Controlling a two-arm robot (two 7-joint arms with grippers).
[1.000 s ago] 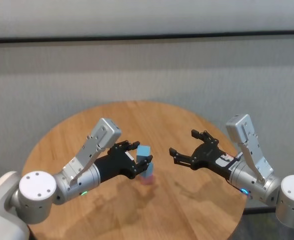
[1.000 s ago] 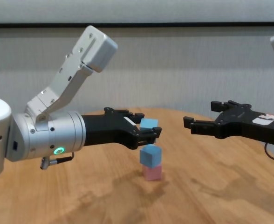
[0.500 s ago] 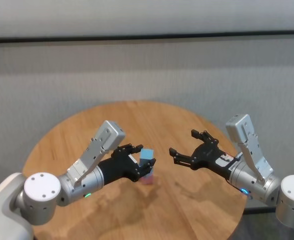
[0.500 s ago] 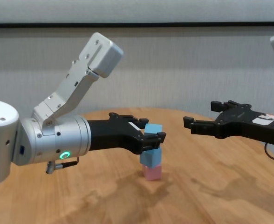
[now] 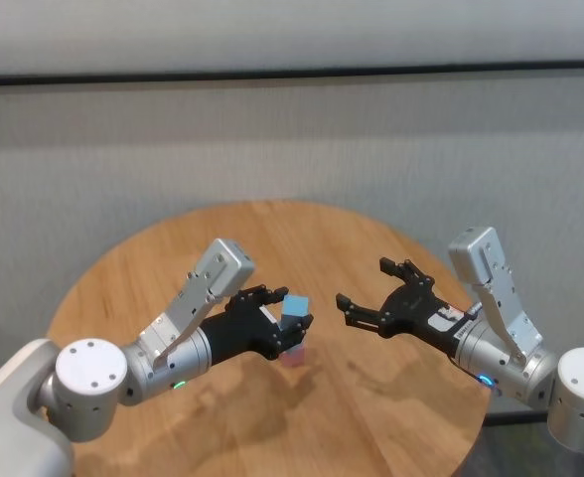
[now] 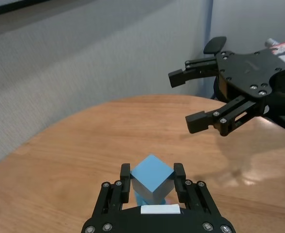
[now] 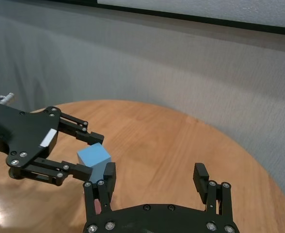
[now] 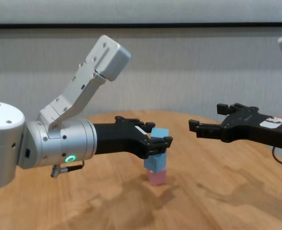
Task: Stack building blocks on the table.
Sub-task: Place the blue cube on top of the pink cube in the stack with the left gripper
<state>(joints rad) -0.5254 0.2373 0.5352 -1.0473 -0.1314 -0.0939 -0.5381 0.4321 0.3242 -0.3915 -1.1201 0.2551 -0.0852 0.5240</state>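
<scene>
My left gripper (image 8: 158, 140) is shut on a light blue cube (image 8: 159, 132) and holds it just above a second light blue cube (image 8: 155, 162), which sits on a pale pink cube (image 8: 157, 177) on the round wooden table (image 8: 227, 201). In the head view the held cube (image 5: 294, 306) sits over the pink cube (image 5: 292, 357). The left wrist view shows the held cube (image 6: 152, 175) between the fingers, turned corner-forward. My right gripper (image 8: 205, 117) is open and empty, hovering to the right of the stack; it also shows in the head view (image 5: 364, 290).
The table's round edge (image 5: 262, 206) curves behind the stack, with a grey wall beyond. Bare wood (image 5: 371, 407) lies in front of and around the stack.
My left gripper has carried the light blue cube a little to the right and down, still above the stack. The right arm has not moved.
</scene>
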